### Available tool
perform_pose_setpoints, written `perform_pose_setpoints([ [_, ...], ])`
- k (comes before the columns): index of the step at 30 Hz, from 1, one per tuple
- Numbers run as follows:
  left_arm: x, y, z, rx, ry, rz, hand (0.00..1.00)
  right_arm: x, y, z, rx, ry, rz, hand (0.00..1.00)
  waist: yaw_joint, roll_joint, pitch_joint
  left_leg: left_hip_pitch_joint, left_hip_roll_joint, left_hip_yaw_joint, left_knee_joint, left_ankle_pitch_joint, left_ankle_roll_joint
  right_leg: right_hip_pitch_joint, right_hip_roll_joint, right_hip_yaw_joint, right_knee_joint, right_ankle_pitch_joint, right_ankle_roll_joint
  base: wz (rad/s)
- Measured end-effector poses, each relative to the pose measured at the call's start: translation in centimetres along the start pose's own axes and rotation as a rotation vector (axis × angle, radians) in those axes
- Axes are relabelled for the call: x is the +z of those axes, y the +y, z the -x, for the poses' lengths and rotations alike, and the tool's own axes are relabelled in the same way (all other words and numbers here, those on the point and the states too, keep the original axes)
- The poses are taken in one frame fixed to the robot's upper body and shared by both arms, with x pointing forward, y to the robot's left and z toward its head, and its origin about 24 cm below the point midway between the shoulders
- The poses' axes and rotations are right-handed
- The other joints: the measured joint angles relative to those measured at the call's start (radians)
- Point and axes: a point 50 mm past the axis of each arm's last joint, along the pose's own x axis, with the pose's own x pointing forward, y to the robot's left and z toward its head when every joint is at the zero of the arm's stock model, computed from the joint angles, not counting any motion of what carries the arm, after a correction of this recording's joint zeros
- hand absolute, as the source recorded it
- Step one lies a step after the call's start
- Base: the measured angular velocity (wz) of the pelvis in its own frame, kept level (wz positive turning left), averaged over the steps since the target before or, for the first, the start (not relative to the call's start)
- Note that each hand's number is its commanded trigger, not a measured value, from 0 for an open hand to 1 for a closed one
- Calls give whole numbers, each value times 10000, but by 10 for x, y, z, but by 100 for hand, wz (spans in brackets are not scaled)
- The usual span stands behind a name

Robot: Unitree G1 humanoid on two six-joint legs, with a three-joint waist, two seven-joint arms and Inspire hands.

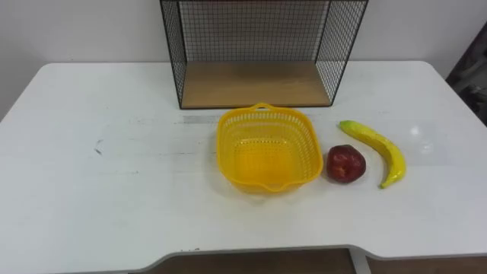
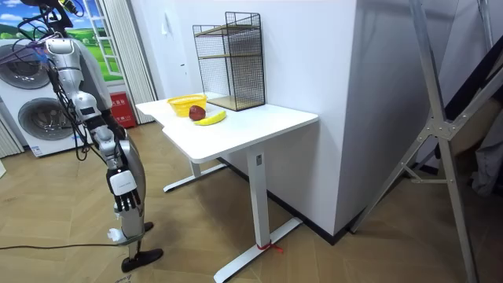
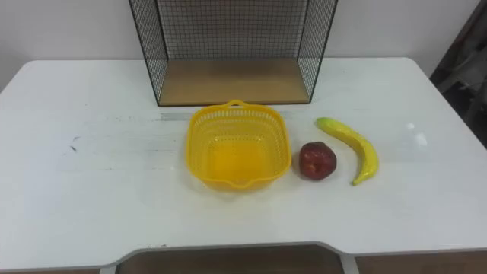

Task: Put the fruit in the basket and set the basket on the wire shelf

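Basket's (image 1: 227,144) empty; apple (image 1: 345,164) and banana (image 1: 378,150) lie well ahead of the right hand (image 2: 126,193), on its side. Its fingers dangle slack, and the banana points lengthwise away.

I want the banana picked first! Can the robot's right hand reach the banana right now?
Probably not yet: the right hand hangs low beside the robot, short of the table. Nothing covers the banana.

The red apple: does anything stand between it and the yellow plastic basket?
Nothing visible does. The red apple lies just right of the yellow plastic basket, whose top is open; the yellow banana lies beyond the apple, farther right.
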Motion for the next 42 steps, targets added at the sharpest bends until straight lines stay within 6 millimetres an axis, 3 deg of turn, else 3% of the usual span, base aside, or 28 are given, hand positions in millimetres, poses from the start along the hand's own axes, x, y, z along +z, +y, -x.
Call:
perform_pose_setpoints([
  [16,2,0,0,20,-112,22,0,2,-1,0,-125,-81,-229,0,48,-41,15,-66,-1,-37,-25,0,0,-69,-1,-34,1,-1,0,0],
  [23,5,3,0,235,-396,44,0,-2,-3,0,-402,-92,-2895,0,-69,-123,21,-68,-7,-71,-4,1,-1,-35,1,-47,-21,-1,0,1],
  [26,2,3,0,266,-348,87,0,-14,-1,0,-603,200,-4855,0,-161,-136,38,-51,-8,-53,-5,2,-1,-21,1,-44,-18,0,1,0],
  [29,0,6,0,427,-438,454,0,-29,1,0,-731,537,-8025,0,-243,-135,88,26,4,76,-28,2,-1,-17,7,56,-17,0,0,-13],
  [30,-2,7,0,493,-457,701,0,-28,-2,0,-831,377,-9971,0,-288,-128,92,70,11,183,-79,2,-1,-22,11,147,-14,0,1,-19],
  [33,-9,11,1,725,-366,1199,0,-14,-17,2,-1051,-597,-13400,0,-475,-121,89,95,10,234,-107,1,1,-30,15,191,-16,36,8,-7],
  [36,-16,17,2,1176,-426,1735,0,0,-37,6,-1253,-1589,-16068,0,-745,-141,76,82,17,231,-83,1,1,-33,15,166,-18,47,3,0],
  [37,-16,21,2,1388,-486,1841,0,3,-44,8,-1399,-1877,-16866,0,-800,-202,35,70,16,221,-82,2,1,-42,15,157,-20,47,3,3],
  [42,-21,29,4,1971,-539,2111,0,14,-76,20,-2384,-2816,-17899,0,-829,-276,-30,59,11,245,11,2,2,-73,16,211,-1,47,4,-2],
])
